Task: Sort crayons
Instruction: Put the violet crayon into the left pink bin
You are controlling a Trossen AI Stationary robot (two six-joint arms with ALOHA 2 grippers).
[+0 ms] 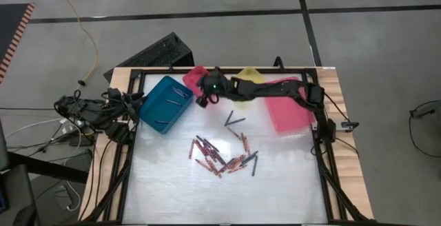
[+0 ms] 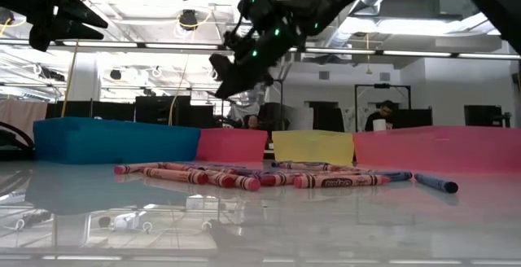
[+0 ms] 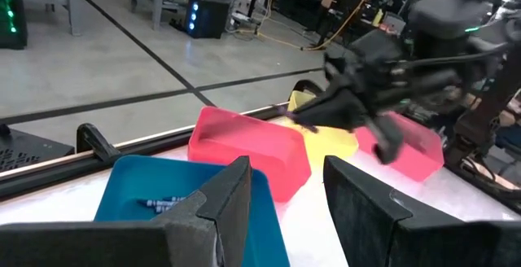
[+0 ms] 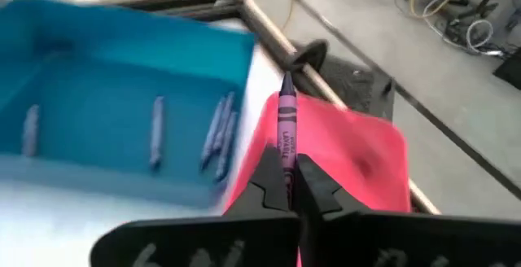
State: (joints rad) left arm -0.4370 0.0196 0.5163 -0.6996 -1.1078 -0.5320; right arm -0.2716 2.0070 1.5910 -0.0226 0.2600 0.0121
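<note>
My right gripper (image 4: 289, 187) is shut on a purple-pink crayon (image 4: 286, 120) and hangs over the near rim of the small pink bin (image 1: 195, 74), next to the teal bin (image 1: 165, 103). It also shows in the high view (image 1: 204, 100) and the low view (image 2: 232, 72). Several blue crayons (image 4: 220, 133) lie in the teal bin. A pile of mostly red crayons (image 1: 224, 158) lies on the table's middle. My left gripper (image 3: 285, 210) waits open at the table's left edge. My right gripper pinches the crayon's rear end (image 4: 286, 163) between its two fingertips (image 4: 269, 184). The crayon lies along the fingers and sticks out past them, tip forward. The fingers slant down toward the table's far left. The crayon is lifted clear above the small pink bin.
A yellow bin (image 1: 249, 74) and a large pink bin (image 1: 289, 107) stand along the far and right sides. Two dark crayons (image 1: 234, 120) lie apart from the pile. A black frame (image 1: 322, 150) borders the table. People show in the room beyond (image 2: 383, 116).
</note>
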